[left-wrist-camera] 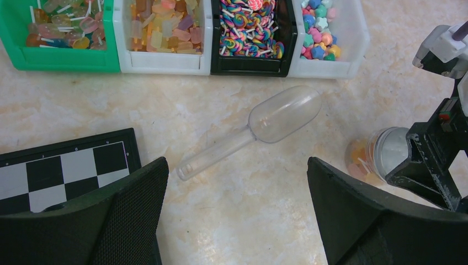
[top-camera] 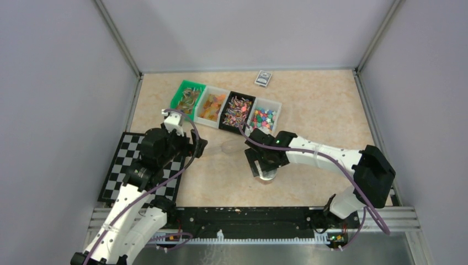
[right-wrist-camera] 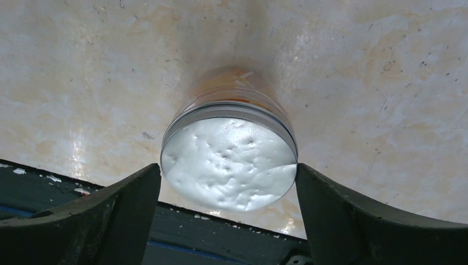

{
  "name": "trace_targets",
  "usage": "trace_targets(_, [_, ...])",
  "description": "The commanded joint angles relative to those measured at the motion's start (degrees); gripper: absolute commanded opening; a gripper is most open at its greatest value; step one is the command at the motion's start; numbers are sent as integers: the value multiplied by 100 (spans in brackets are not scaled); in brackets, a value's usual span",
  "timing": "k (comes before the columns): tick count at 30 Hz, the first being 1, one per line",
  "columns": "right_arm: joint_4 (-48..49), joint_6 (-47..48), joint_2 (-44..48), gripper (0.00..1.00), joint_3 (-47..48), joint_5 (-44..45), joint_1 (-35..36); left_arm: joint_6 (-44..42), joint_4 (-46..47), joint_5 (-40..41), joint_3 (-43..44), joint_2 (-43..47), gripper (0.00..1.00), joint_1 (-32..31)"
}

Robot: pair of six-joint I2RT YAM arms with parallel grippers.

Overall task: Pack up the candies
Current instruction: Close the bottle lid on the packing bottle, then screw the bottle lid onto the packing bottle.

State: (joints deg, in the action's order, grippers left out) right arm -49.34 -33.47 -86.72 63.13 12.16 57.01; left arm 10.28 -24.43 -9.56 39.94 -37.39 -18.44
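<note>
Evidently the right pincer (right-wrist-camera: pixel 227 170) is set about the silver lid (right-wrist-camera: pixel 229 149): one finger is seen at each side of the rim, though whether it is pressed there, and how firmly, cannot be judged. The lid is seated on a small clear jar (left-wrist-camera: pixel 364 160), which is stood on the table (top-camera: pixel 320 105) in front of the right arm. Orange candies (right-wrist-camera: pixel 232 83) are seen through the jar's wall, so the filling is judged done and the sealing is taken as the step in hand. Whether the lid is fully turned down cannot be told.

Just beyond the jar, a clear scoop (left-wrist-camera: pixel 265 124) is laid empty on the table. Past it, the left pincer (left-wrist-camera: pixel 237 165) is held wide open with nothing between its fingers, beside the checkered board (left-wrist-camera: pixel 60 171). A row of four bins (left-wrist-camera: pixel 160 62), well stocked with sweets, is set at the far side.

The jar's fill level is hidden by the lid and the right arm, and in the top view the jar is almost wholly covered. A small object (top-camera: pixel 263 79) at the far edge is too small to be named.
</note>
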Motion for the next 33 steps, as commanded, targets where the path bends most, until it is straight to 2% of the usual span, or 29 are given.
trace_targets(1, [136,-11,2,90,284,-1,73,-93,214,-15,-55,-19,99,-11])
trace_targets(16, [-117,-162,227,91,298,280,11,-81,233,-40,-71,-49,99,-10])
trace_targets(24, [528,-97,986,87,-98,-175,-316,210,326,-296,-54,-372,99,-6])
trace_targets(26, [669,-45,1183,86,-245,-358,-490,317,440,-719,-28,-554,96,-11])
trace_targets(28, [789,45,1355,84,-506,-614,-707,422,694,-1791,-49,-727,92,-9])
trace_targets(31, [1060,146,1690,80,-1037,-913,-953,1372,1630,-2950,-394,-1082,73,-40])
trace_targets(33, [1321,171,2003,76,-1413,-1076,-1103,2016,2418,-3200,-701,-1339,69,-231])
